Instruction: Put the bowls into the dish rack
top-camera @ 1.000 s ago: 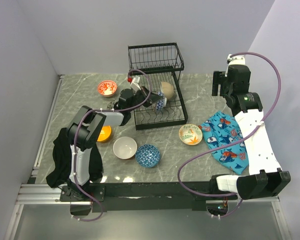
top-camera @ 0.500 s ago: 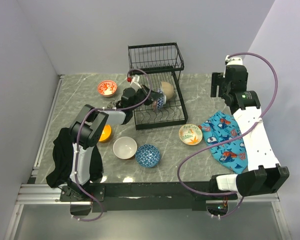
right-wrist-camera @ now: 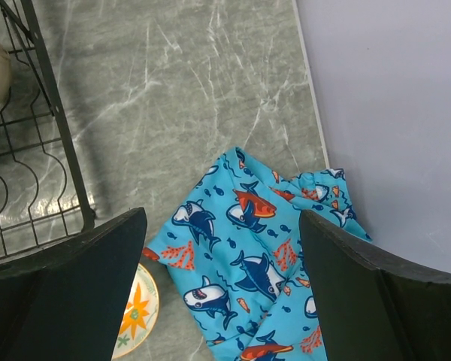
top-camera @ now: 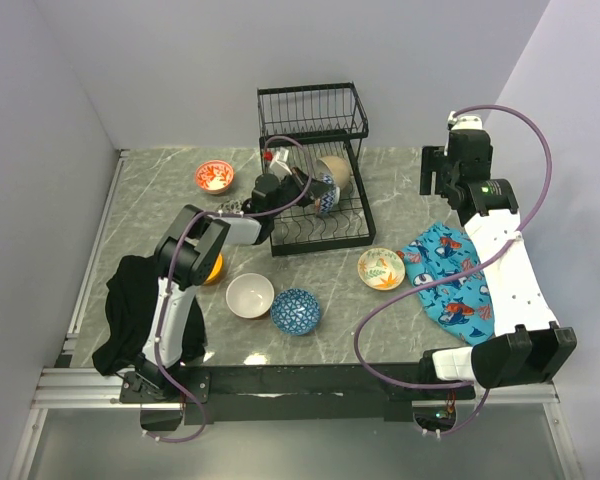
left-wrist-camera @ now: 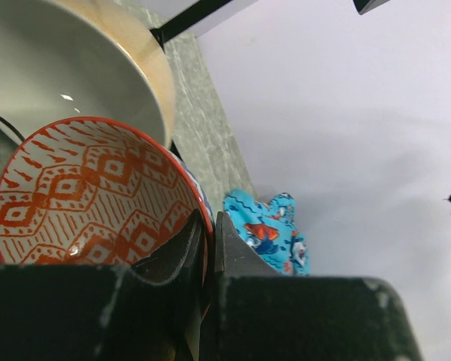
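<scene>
Left gripper (top-camera: 302, 188): reached into the lower tier of the dish rack (top-camera: 318, 246), jaws pinched on the rim of a red-patterned bowl (left-wrist-camera: 83, 195). One finger (left-wrist-camera: 182, 248) sits inside the rim, the other outside. You'll find that bowl tipped on edge over the slotted tray, just in front of a beige bowl (top-camera: 334, 172) standing in the same tier (in the wrist view the two look very close, but you can't tell if they touch).

Right gripper (right-wrist-camera: 222, 219): jaws wide apart with nothing between them, hanging above the blue cloth (top-camera: 450, 282) on the right side of the table (top-camera: 160, 190), near the rack's right end.

Bowls loose on the table for you:
- red bowl (top-camera: 214, 176), far left
- orange bowl (top-camera: 211, 268), half hidden under the left arm
- white bowl (top-camera: 250, 296) and blue patterned bowl (top-camera: 296, 311), side by side near the front
- multicolour bowl (top-camera: 380, 268), just beside the cloth's left edge
</scene>
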### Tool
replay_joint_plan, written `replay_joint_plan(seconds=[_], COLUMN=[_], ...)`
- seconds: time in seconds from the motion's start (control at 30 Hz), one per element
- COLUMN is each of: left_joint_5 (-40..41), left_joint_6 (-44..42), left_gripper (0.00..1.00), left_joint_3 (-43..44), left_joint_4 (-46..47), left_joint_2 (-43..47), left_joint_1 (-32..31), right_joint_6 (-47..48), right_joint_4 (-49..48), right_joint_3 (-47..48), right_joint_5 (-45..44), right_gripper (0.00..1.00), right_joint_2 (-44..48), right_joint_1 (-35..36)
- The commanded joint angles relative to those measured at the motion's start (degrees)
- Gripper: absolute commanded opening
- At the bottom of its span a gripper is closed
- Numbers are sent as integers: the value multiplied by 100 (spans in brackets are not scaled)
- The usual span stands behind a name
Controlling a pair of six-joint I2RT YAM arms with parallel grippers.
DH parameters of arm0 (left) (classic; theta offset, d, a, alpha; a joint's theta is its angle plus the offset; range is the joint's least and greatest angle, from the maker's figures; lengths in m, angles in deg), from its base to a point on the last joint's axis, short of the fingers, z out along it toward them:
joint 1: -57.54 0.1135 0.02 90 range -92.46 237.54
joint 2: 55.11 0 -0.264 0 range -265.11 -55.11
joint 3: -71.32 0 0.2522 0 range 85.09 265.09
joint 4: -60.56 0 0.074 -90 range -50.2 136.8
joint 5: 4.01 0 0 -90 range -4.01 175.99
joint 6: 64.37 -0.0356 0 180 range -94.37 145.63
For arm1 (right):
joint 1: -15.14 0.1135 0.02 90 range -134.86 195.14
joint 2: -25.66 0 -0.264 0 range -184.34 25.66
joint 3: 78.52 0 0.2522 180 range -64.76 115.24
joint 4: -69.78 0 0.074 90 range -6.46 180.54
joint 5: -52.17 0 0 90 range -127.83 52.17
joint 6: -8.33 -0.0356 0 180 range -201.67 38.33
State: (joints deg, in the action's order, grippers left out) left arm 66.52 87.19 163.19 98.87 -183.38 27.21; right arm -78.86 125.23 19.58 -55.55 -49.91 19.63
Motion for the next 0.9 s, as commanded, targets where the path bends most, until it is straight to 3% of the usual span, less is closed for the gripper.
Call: replay_joint_plan(seconds=[0.0, 0.37, 0.43, 0.5, 0.57, 0.87], left_joint_5=[4, -163, -198, -233, -347, -1507], left_joint_6=[-328, -373, -434, -469, -513, -513], left_gripper=[1, 1, 1, 1, 1, 1], left_joint_3=[328, 38, -6, -76, -190, -796], left_joint_4=[839, 778, 743, 682, 690, 1191], left_joint_2=[74, 557, 688, 768, 900, 1400], left_joint_1=[88, 80, 80, 80, 80, 80], right_joint_6=[-43, -88, -53, 96, 289, 959], right_joint_4=[-38, -196, -179, -74, -99, -1872], right_joint_3=[127, 31, -13, -66, -197, -2331], right_joint_5=[14, 136, 259, 785, 1163, 2324], right_gripper=[89, 89, 84, 71, 68, 71], right_joint_2=[34, 16, 42, 42, 112, 1061], right_joint_1=[-1, 17, 43, 43, 156, 465])
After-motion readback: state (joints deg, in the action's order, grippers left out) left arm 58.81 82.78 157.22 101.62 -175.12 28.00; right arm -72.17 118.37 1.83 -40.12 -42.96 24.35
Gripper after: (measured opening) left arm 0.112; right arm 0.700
